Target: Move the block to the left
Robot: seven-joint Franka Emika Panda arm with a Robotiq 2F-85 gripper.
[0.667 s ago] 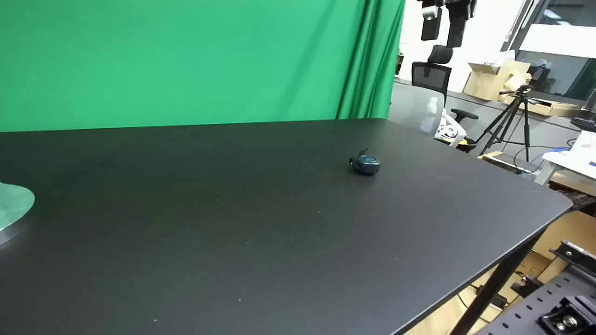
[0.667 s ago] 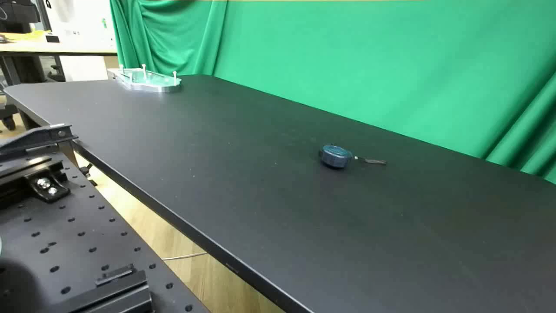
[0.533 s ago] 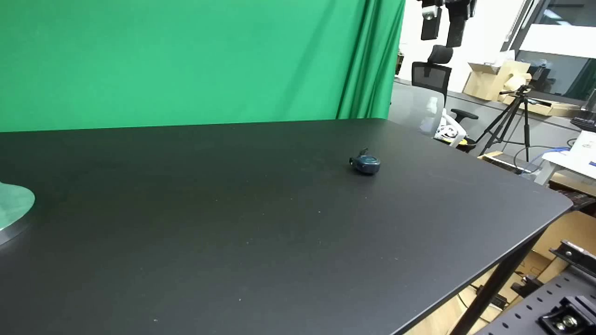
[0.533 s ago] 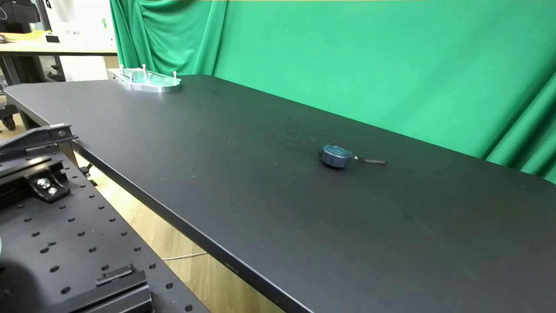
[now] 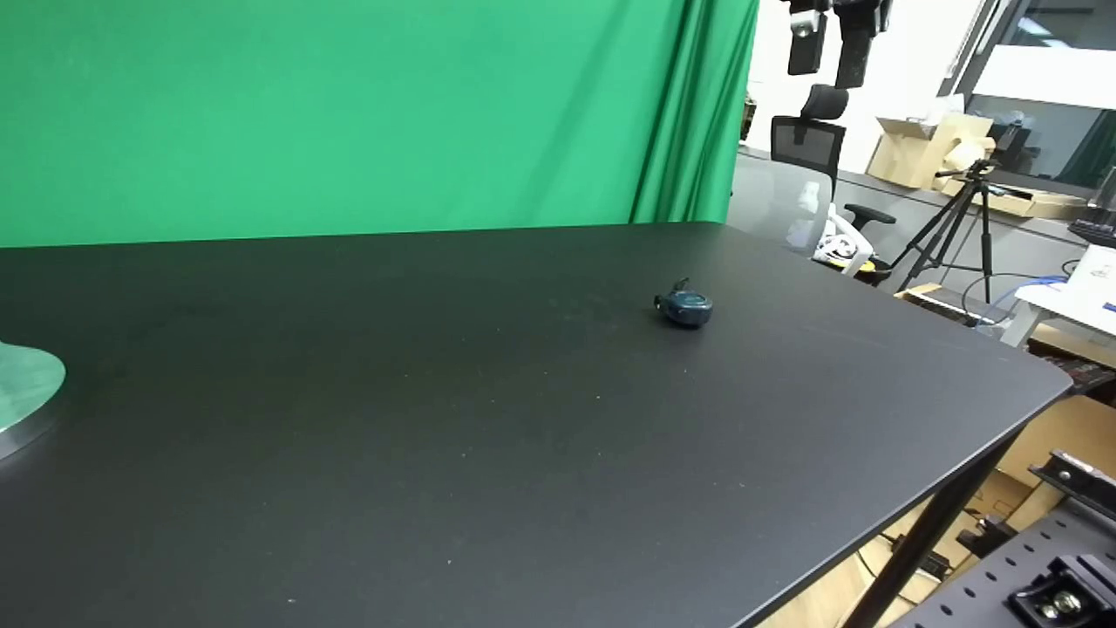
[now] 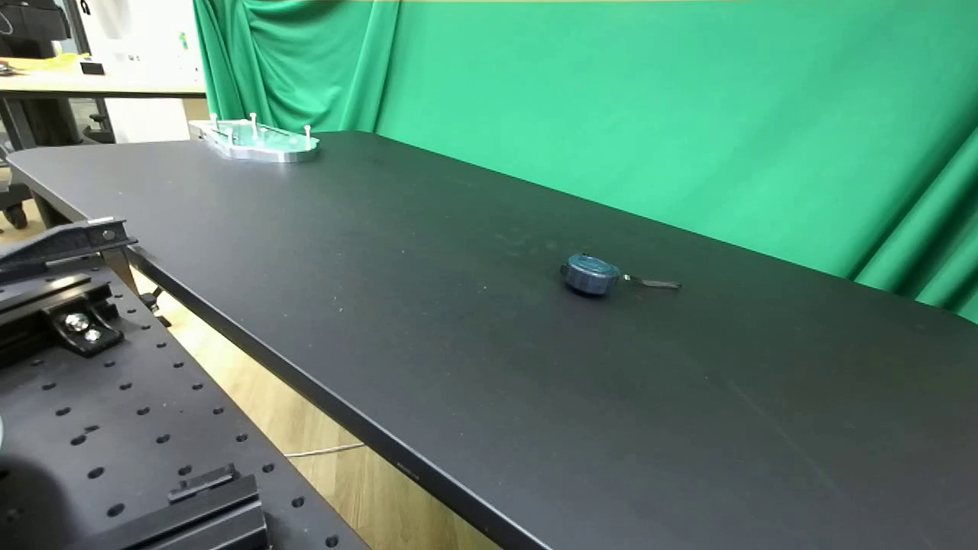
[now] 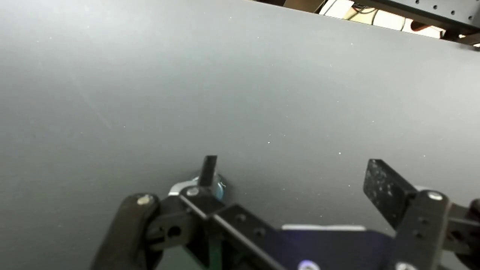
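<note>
Hovering high, the jaws are being held wide apart, nothing gripped; on the counter [image 6: 428, 305], the block [image 6: 591, 276] is being partly hidden by them in the wrist view. Centring over it is being advised before any descent.

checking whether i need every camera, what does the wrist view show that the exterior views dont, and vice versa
Wrist view only: the scuffed face of one finger and a purplish part between the fingers.

Exterior only: the green plate, in both exterior views; the chair and tripod, in an exterior view.

Shared: the table and platform, in all views; the open gripper, though an exterior view shows just its lower end; the block, clear in both exterior views; the wrist view's blue sliver behind a finger is probably it.
</note>
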